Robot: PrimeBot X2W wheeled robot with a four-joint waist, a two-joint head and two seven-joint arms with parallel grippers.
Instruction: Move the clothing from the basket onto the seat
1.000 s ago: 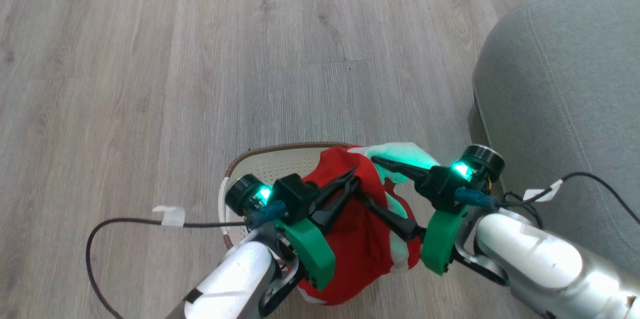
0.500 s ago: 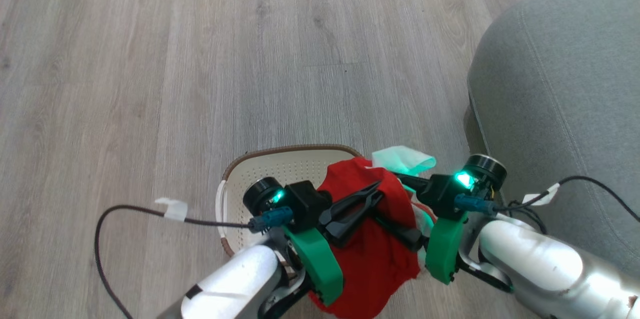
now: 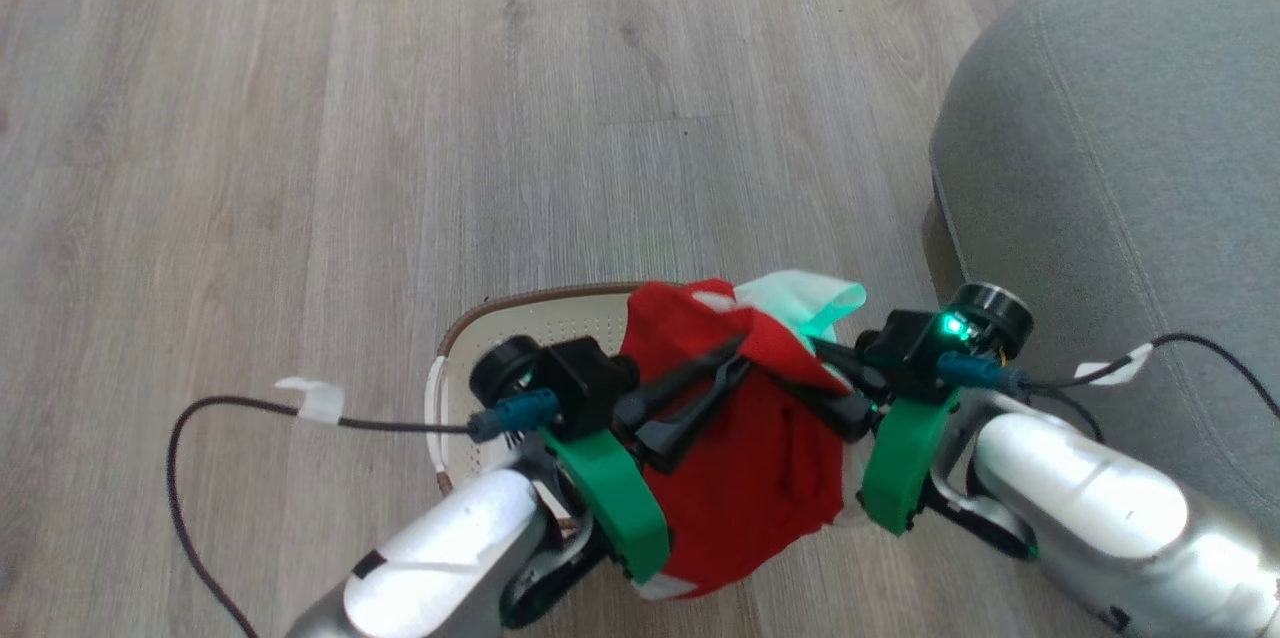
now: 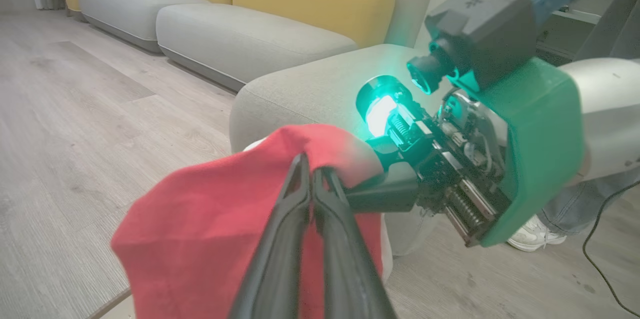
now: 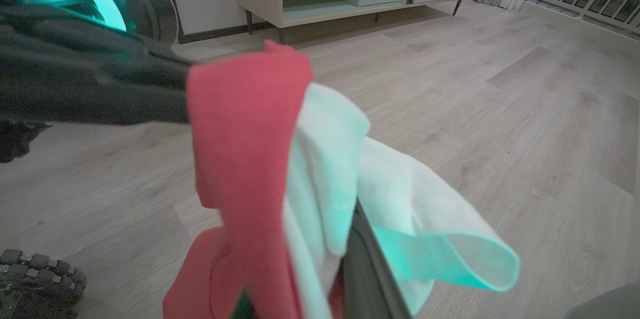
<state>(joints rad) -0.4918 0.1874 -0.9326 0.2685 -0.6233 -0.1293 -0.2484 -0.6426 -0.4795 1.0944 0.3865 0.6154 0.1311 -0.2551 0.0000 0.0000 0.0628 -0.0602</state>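
1. Two grippers share one garment. The bright red soft-fabric clothing with white trim (image 3: pixel 745 488) hangs bunched between them, above the small cream-white perforated plastic basket with a brown woven-look rim (image 3: pixel 520 313). It is not on the seat yet.
2. Your left gripper (image 4: pixel 311 169) has its long dark fingers slightly apart and opening, with a red fold at the tips. That is no firm hold; it is already loosening.
3. Your right gripper (image 3: pixel 820 373) has its fingers buried in the red and white folds, with white trim draped over one finger in the right wrist view. You can't tell whether it is clamped or just hooked under, so confirm the hold before carrying.
4. The lower hem hangs low on the basket's near side, and whether it is clear of the rim can't be told. Raise the cloth straight up before going sideways. Otherwise it will probably drag the light basket.
5. The large light grey fabric-upholstered seat with rounded corners and stitched seams (image 3: pixel 1120 168) is on your right, just beside the basket. Swing your right arm that way gently, so the cloth neither stretches nor slips.
6. Get the hanging part past the cushion edge before you lower. Let go only when the bulk rests well in from the rounded corner, or it may slide onto the grey wood-plank floor (image 3: pixel 300 118).
7. Keep the black cables (image 3: pixel 250 408) by the wrists out of the fabric.
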